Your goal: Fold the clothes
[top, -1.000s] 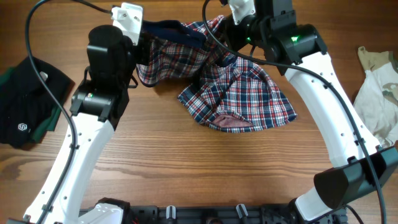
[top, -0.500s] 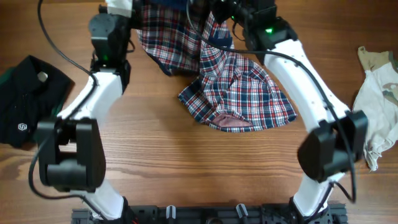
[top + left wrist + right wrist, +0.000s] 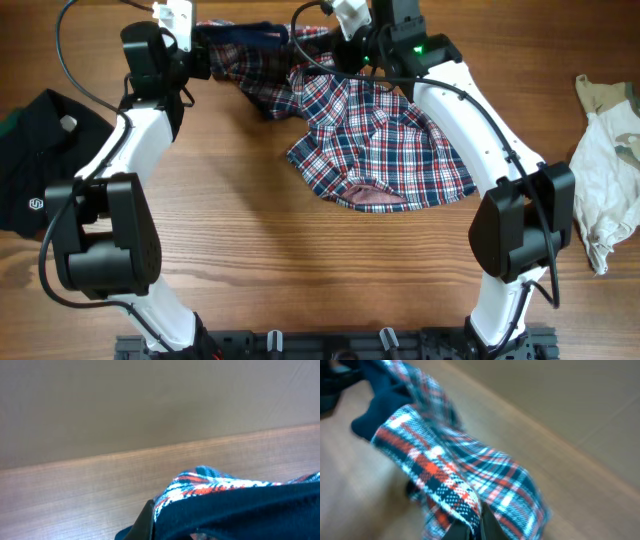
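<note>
Well to the left of the plaid shirt (image 3: 385, 150) lies a black garment (image 3: 45, 165) with a small white logo (image 3: 37, 205) and a green edge, crumpled on the wooden worktop (image 3: 250, 250) and not touching the shirt. Between that garment and the shirt, the left arm (image 3: 140, 120) reaches to the shirt's far left corner. There the left jaws are clamped together on the navy trim (image 3: 250, 35). In the left wrist view, navy cloth topped by a strip of plaid (image 3: 210, 482) fills the lower right, with bare wood beyond it.

The shirt's far edge is drawn out in a sagging band between the two pairs of jaws; from above it cannot be told whether this band clears the wood. The rest of the shirt lies in a rumpled heap on the near side of that band, with a pinkish inner face (image 3: 375, 197) showing at its near hem.

The right arm (image 3: 480, 120) curves round the shirt's right side to its far edge, where the right jaws are closed on a plaid fold. The blurred right wrist view shows that fold (image 3: 455, 480) pinched between dark fingers (image 3: 490, 527).

Well to the right of the shirt, and apart from it, lies a white and beige garment (image 3: 610, 160)
</note>
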Robot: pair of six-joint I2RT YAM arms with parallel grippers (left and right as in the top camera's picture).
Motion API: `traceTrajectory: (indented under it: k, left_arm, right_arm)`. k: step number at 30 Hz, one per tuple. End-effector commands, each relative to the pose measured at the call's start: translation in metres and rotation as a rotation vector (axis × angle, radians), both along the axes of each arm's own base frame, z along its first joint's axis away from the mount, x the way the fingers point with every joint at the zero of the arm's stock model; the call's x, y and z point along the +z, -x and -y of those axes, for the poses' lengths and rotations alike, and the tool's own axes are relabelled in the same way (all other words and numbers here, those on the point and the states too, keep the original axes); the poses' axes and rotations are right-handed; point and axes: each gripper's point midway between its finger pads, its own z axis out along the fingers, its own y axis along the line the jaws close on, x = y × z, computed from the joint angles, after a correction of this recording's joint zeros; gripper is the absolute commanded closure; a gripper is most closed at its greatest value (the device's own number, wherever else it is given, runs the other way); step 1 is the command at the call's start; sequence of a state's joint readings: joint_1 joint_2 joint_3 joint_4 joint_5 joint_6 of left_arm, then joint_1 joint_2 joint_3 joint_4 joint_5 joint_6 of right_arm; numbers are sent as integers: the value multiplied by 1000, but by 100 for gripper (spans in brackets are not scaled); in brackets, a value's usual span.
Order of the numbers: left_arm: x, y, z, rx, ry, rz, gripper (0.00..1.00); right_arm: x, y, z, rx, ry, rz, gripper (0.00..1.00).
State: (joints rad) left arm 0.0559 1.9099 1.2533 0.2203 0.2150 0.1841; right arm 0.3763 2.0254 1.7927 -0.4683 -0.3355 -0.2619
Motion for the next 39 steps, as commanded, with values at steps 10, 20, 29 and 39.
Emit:
traceTrajectory:
  k: [10, 20, 29, 39]
  left_arm:
    - [-43, 55, -11, 73, 33, -343, 96]
    - [-42, 54, -19, 109, 7, -333, 95]
    - [-39, 51, -19, 109, 7, -319, 87]
    - [-40, 51, -19, 109, 7, -320, 85]
  right_arm:
    - [-16, 90, -65, 258, -84, -280, 96]
    - [-24, 116, -87, 312, -56, -314, 50]
    - [-23, 90, 51, -479, 214, -398, 36]
    - [-87, 140, 159, -692, 177, -880, 63]
